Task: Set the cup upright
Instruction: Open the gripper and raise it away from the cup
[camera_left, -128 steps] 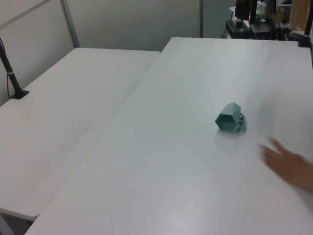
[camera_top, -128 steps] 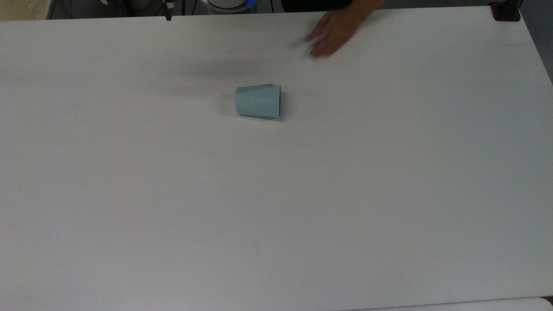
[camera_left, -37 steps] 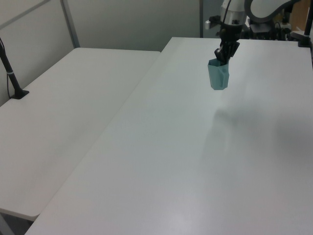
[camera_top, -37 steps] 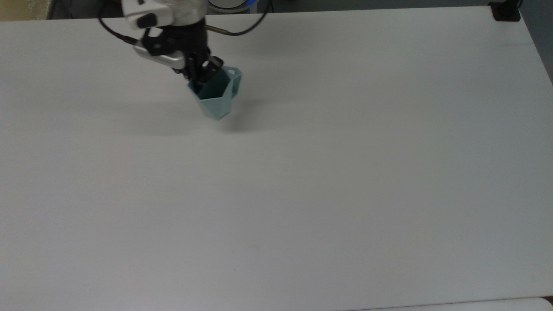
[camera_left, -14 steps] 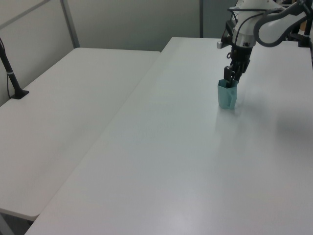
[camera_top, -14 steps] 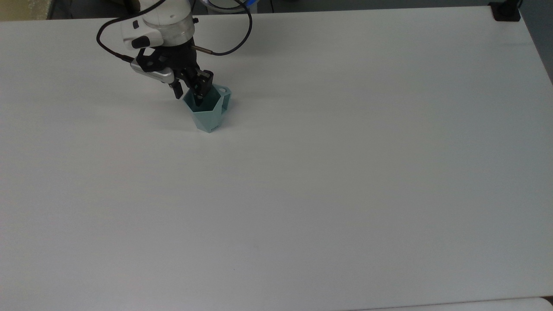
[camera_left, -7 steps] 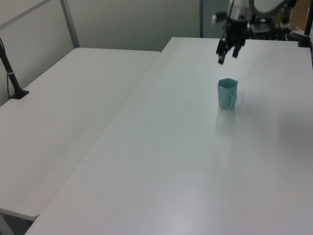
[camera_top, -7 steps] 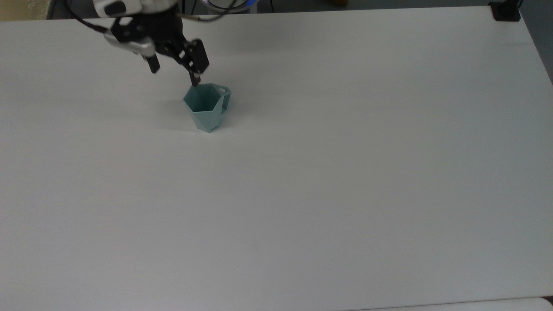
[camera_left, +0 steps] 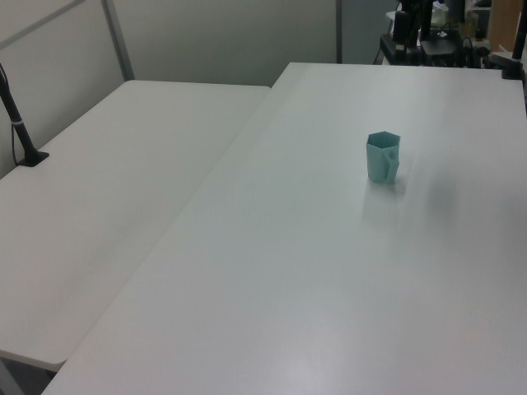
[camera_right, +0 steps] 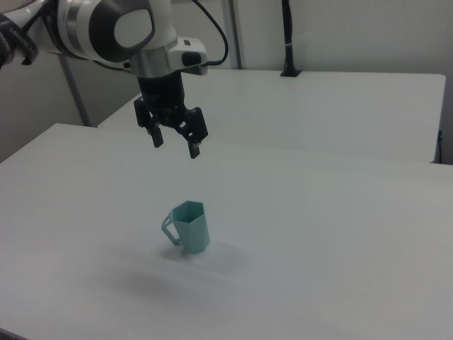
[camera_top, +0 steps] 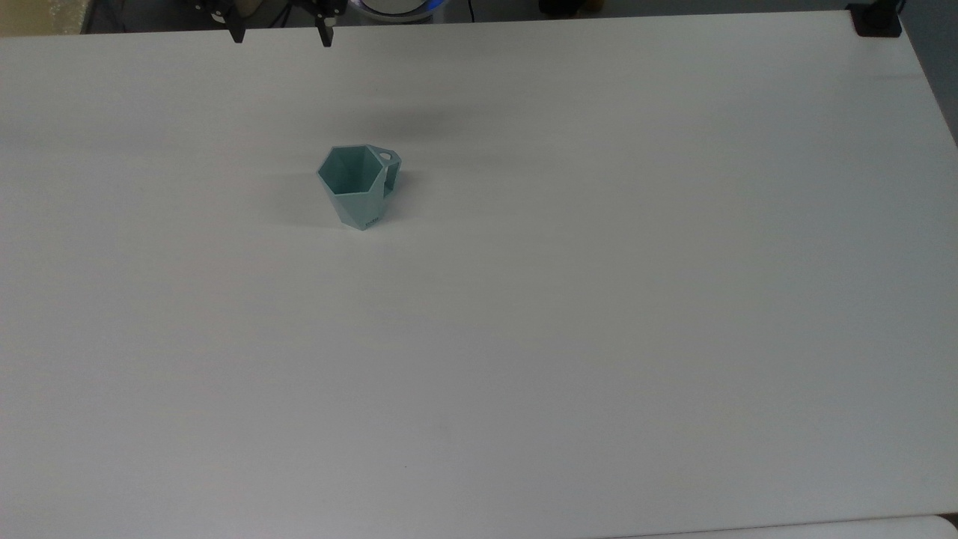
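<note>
Cup (camera_top: pixel 358 183) stands upright on the white table (camera_top: pixel 599 299), handle toward the top view's right; tiny unreadable marking. Gripper (camera_right: pixel 176 144) hovers above, fingers spread, empty.

Upright cup (camera_top: pixel 358 182) on the white table (camera_top: pixel 599 299), gripper (camera_top: pixel 281 30) spread wide at top edge.

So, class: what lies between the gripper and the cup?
Nothing. In the right view the open gripper hangs above the upright cup, with only air and bare table between.
</note>
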`<state>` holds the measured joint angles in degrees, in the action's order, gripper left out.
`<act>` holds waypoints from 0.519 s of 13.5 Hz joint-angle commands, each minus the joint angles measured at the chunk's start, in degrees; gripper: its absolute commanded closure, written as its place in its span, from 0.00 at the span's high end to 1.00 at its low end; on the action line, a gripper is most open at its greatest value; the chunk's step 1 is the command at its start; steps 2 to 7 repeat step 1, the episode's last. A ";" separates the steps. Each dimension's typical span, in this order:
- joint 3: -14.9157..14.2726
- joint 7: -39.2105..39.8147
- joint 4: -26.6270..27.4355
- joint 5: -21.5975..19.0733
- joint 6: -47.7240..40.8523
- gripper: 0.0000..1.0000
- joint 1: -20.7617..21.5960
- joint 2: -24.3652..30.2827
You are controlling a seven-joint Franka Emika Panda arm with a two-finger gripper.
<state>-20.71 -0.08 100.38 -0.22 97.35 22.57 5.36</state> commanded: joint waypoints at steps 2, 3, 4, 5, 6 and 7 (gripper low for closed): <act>-0.39 1.75 -1.59 0.57 -1.11 1.00 -0.24 -0.70; -0.39 1.75 -1.59 0.57 -1.11 1.00 -0.24 -0.70; -0.39 1.75 -1.59 0.57 -1.11 1.00 -0.24 -0.70; -0.39 1.75 -1.59 0.57 -1.11 1.00 -0.24 -0.70; -0.39 1.75 -1.59 0.57 -1.11 1.00 -0.24 -0.70; -0.39 1.75 -1.59 0.57 -1.11 1.00 -0.24 -0.70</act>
